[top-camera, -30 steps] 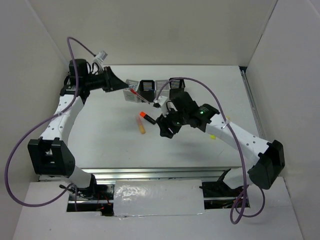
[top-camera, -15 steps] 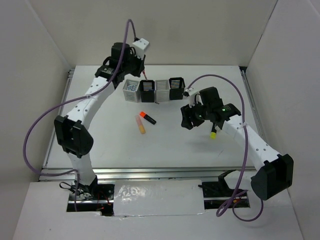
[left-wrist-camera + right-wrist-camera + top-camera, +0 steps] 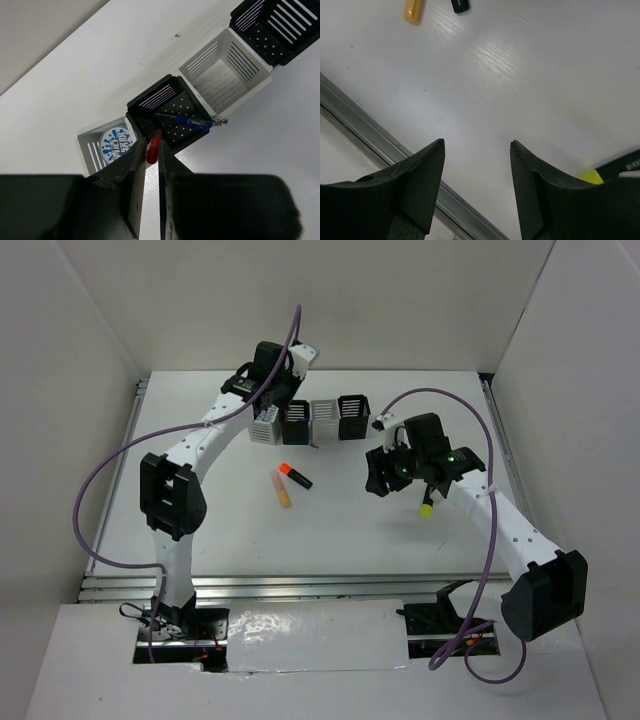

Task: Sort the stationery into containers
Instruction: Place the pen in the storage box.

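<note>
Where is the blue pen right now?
In the left wrist view the thin blue pen lies in the black cup, between the grey cup holding the round disc and an empty grey cup.

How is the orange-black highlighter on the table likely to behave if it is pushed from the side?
The orange-black highlighter looks like a short rigid barrel, so probably stiff and light. Lying flat on the smooth table, it may roll if pushed sideways. Its orange end lies near the peach marker, which a nudge could disturb.
</note>
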Tool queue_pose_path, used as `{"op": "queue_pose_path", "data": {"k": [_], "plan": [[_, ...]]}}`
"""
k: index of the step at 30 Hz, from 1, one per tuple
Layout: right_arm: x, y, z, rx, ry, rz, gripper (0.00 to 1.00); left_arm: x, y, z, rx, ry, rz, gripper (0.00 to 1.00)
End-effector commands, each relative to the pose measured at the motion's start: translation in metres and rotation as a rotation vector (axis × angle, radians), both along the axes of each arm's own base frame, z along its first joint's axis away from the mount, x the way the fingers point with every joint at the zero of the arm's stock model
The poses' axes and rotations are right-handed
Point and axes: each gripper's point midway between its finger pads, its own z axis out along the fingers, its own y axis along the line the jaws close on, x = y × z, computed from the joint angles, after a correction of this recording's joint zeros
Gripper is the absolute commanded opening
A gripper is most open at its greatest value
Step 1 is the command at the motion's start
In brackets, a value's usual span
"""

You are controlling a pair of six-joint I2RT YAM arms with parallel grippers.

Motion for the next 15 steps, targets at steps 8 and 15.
{"op": "queue_pose_path", "data": {"k": [8,15], "plan": [[0.012,-0.004,0.008,0.010,-0.038,-0.042,0.62,-0.004,-0.016,0.014,-0.053,0.012,-0.032,0.44],[0.014,-0.002,0.008,0.005,-0.034,-0.036,0.60,-0.050,-0.020,0.054,-0.176,0.029,-0.271,0.48]]}}
